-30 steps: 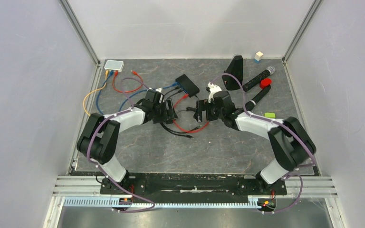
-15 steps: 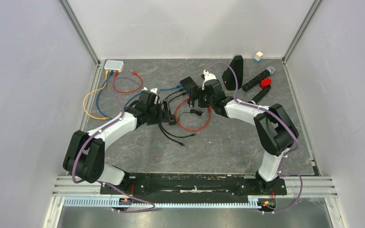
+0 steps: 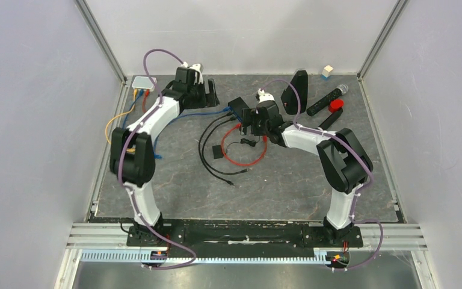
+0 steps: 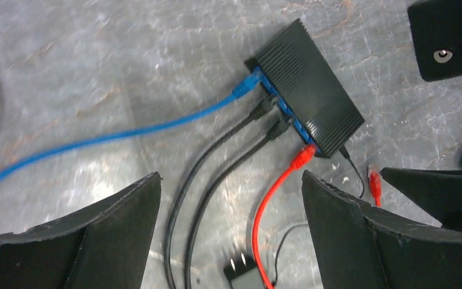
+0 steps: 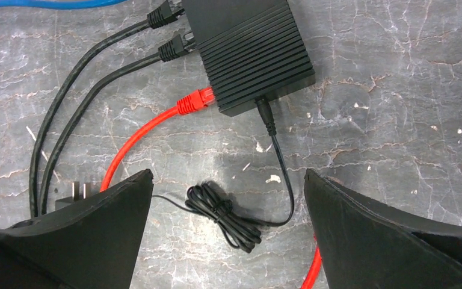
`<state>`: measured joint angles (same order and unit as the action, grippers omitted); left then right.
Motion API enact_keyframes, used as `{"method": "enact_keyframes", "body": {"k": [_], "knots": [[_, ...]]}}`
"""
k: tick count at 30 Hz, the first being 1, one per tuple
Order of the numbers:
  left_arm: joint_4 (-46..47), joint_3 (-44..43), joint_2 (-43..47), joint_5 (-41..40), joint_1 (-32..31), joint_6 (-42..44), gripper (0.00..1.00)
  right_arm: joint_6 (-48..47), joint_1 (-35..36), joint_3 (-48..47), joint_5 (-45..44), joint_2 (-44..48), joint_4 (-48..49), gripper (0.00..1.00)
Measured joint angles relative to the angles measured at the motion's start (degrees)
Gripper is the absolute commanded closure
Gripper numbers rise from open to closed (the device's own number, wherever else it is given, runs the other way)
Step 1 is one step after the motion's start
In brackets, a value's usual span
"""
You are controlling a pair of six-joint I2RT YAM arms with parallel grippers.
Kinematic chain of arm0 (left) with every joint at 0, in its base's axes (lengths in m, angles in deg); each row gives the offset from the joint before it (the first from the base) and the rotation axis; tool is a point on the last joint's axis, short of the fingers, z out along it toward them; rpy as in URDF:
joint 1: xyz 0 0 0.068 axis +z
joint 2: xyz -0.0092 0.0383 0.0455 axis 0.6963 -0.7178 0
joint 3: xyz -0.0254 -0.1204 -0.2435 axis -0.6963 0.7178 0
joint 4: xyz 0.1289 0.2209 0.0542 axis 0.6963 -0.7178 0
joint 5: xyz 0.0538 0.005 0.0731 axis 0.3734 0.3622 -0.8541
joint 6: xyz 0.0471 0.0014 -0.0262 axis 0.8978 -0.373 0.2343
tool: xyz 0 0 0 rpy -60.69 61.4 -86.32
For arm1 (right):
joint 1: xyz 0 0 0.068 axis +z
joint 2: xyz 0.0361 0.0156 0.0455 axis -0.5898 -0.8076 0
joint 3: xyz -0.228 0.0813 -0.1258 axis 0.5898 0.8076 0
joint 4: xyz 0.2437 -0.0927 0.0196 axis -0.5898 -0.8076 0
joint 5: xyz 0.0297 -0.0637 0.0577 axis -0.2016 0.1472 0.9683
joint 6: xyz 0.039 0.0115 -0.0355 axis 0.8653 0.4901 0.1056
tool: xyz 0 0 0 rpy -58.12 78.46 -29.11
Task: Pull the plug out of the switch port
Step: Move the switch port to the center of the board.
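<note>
The black switch (image 3: 239, 107) lies at the back centre of the table. The left wrist view shows a blue plug (image 4: 246, 88), two black plugs (image 4: 265, 107) and a red plug (image 4: 304, 156) seated in the ports of the switch (image 4: 310, 90). My left gripper (image 3: 209, 96) hovers open, back and left of the switch, with nothing between its fingers (image 4: 231, 177). My right gripper (image 3: 248, 122) stands open just in front of the switch (image 5: 249, 48), over a coiled black cord (image 5: 225, 218). The red plug (image 5: 195, 101) sits ahead of its left finger.
A white box (image 3: 144, 82) with orange, blue and red cables sits at the back left. A power adapter (image 3: 217, 150) lies among the cable loops. A loose red plug (image 4: 373, 179) lies beside the switch. A black wedge (image 3: 296, 90), microphone (image 3: 328, 99) and red cap (image 3: 335, 105) stand at the back right.
My left arm has swung from mid-table to the back left and its jaws have opened wider. The right gripper moved back toward the switch, still open.
</note>
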<state>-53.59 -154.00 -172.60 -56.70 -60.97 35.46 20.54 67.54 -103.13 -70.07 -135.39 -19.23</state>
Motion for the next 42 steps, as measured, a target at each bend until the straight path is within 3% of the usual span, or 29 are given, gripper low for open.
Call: {"method": "enact_keyframes", "body": {"k": [9, 14, 20, 23, 26, 31, 42], "knots": [[-0.5, -20.1, -22.4, 11.8, 1.0, 4.1, 0.1, 2.3, -1.7, -2.4, 0.1, -3.3, -0.5, 0.02], [-1.6, -26.9, -29.3, 13.9, 1.0, 4.1, 0.1, 3.1, -3.2, -3.9, 1.6, -5.8, -0.4, 0.02], [-4.1, -30.1, -32.5, 13.3, 1.0, 4.0, 0.18, 3.0, -4.3, -4.5, 4.5, -7.4, -0.1, 0.02], [-1.3, -23.7, -30.5, 12.9, 1.3, 3.9, 0.14, 3.0, -4.5, -4.5, 6.7, -7.4, 0.0, 0.02], [1.0, -13.0, -23.6, 11.0, 1.6, 3.8, 0.17, 3.1, -4.6, -4.1, 9.1, -7.4, 0.9, 0.02], [2.3, -2.7, -16.8, 9.6, 2.0, 3.8, 0.2, 3.5, -4.7, -0.8, 11.5, -6.1, 4.3, 0.02], [11.4, 24.3, 0.9, 13.4, 0.6, -3.3, 0.19, 4.9, -4.7, 10.1, 13.4, 1.0, 8.3, 0.02]]}}
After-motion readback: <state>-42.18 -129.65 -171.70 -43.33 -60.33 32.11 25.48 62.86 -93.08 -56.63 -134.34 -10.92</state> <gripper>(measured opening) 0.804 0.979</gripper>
